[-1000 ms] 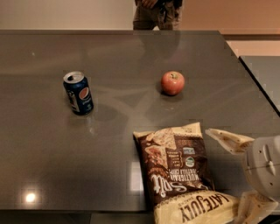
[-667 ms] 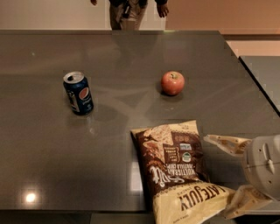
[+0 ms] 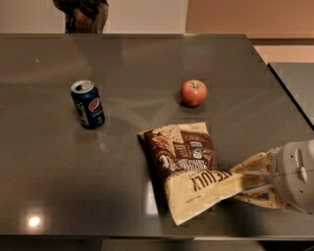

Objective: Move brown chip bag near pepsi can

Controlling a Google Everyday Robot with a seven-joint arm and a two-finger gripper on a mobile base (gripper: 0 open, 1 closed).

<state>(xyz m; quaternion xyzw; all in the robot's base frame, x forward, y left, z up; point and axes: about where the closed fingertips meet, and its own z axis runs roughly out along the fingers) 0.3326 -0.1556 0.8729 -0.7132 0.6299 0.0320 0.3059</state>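
Observation:
The brown chip bag [image 3: 189, 164] lies on the dark table [image 3: 147, 59] at front right, its cream-yellow end toward the front edge. My gripper [image 3: 244, 184] comes in from the right, and its pale fingers [image 3: 252, 163] are closed on the right corner of the bag's cream end. The pepsi can [image 3: 88, 104] stands upright at mid-left, well apart from the bag, roughly a bag's length to its left and a little farther back.
A red apple [image 3: 193, 92] sits just behind the bag. A person [image 3: 83, 14] stands at the table's far edge, top left. The table's right edge runs diagonally past my gripper, with another grey surface [image 3: 294, 78] beyond it.
The bag has slid left and away from the front edge with my gripper on it, closing part of the gap to the can. The person at the back has moved left.

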